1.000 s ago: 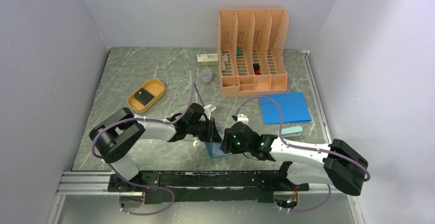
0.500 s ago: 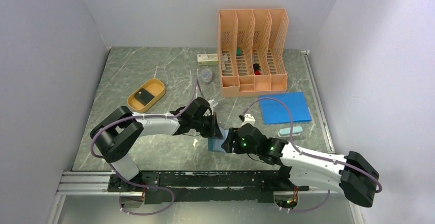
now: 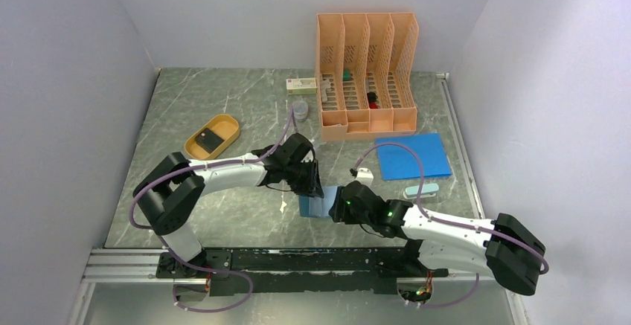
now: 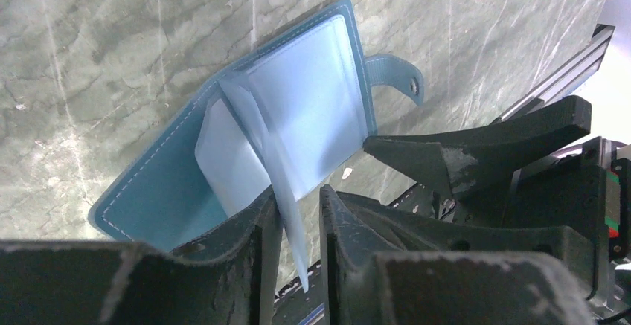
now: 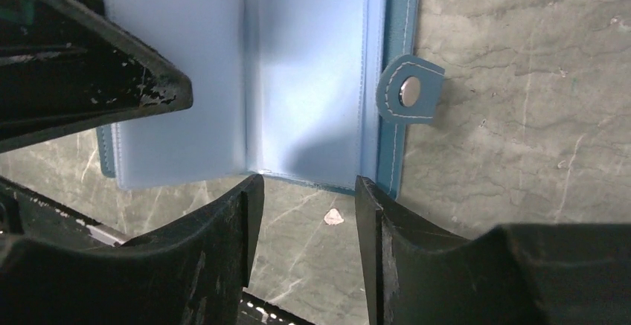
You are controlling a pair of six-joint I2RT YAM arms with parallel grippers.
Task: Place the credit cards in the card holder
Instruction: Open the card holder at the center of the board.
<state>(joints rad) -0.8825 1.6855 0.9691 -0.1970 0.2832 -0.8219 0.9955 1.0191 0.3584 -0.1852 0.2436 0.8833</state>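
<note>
Teal wallet (image 3: 315, 206) lies open on the marble table (image 3: 223, 109), centre-front. Left gripper (image 4: 298, 221) has a clear pocket (image 4: 279, 169) loose between its parted fingers; right gripper (image 5: 306, 213), at the wallet's 3 o'clock, is spread. One card (image 3: 210, 140) sits in the tray (image 3: 195, 150) at 10 o'clock.

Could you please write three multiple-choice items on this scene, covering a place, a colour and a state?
1. Where does the visible dark credit card lie?
A. in the orange oval tray
B. on the blue sheet
C. in the file rack

2. What colour is the card holder?
A. red
B. teal-blue
C. white

3. How does the card holder lie?
A. snapped shut
B. standing on end
C. open, one clear pocket between the left end effector fingers

Answers: 1 A, the top view shows the card inside the tray. 2 B, both wrist views show teal leather. 3 C, the snap tab hangs free and the left wrist view shows the pocket loose between the parted fingers.
</note>
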